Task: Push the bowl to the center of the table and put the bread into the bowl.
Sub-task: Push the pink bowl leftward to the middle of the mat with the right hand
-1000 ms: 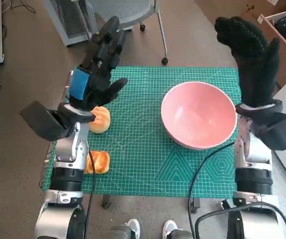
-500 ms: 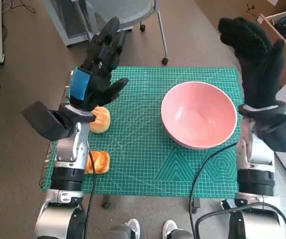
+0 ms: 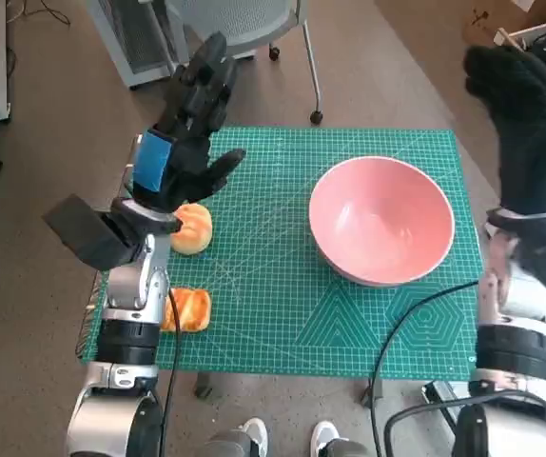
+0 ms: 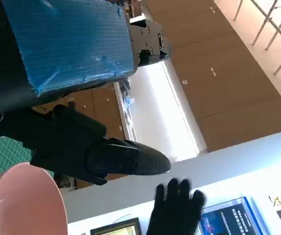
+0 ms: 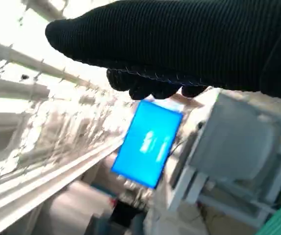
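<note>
The pink round bowl [image 3: 381, 220] sits right of center; 2 golden bread pieces [image 3: 191, 228] wait outside; left hand [image 3: 180, 143] and right hand [image 3: 528, 133] are empty, fingers spread.

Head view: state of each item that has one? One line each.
bowl: upright, empty, right of the mat's center, untouched.
round bread: on the mat, left side, not held.
flat bread: on the mat near its front left edge, partly behind the left forearm.
left robot hand: raised, fingers apart, holds nothing.
right robot hand: raised beside the table, holds nothing.
</note>
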Motion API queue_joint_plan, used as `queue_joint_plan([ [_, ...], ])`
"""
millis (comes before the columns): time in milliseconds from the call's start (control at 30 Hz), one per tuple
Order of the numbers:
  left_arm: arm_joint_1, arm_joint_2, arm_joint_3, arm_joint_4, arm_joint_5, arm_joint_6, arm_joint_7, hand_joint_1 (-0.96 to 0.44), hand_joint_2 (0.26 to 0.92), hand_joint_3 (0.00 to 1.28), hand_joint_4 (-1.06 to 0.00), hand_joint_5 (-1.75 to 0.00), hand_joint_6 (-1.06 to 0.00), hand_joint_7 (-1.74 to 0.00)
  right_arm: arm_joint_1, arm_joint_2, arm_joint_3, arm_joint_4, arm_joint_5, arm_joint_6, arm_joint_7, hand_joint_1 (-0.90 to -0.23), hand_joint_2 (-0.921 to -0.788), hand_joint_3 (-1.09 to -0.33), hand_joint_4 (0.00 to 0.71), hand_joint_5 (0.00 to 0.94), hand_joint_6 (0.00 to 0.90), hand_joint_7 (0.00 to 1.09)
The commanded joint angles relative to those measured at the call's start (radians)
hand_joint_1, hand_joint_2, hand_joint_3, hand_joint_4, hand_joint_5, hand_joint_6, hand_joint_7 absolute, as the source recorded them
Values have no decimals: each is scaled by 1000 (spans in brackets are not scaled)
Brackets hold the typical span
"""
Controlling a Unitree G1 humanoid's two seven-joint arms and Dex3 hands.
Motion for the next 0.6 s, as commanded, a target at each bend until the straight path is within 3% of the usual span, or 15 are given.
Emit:
queue_joint_plan([
  [33,5,1,3,-28,-10,8,2,-662,921,254,1,1,1,-251,-11,-38,-19,155,-30,-25,-45,-656,-921,-788,183,1,195,175],
  [367,7,-2,8,-23,-14,13,8,-655,921,243,1,1,1,-251,-41,-62,-8,358,-93,-11,-162,-619,-921,-850,169,0,180,172],
  [600,13,-1,7,-23,-7,8,13,-660,921,227,1,1,1,-257,-49,-53,-2,434,-104,38,-199,-602,-921,-877,153,0,159,168],
])
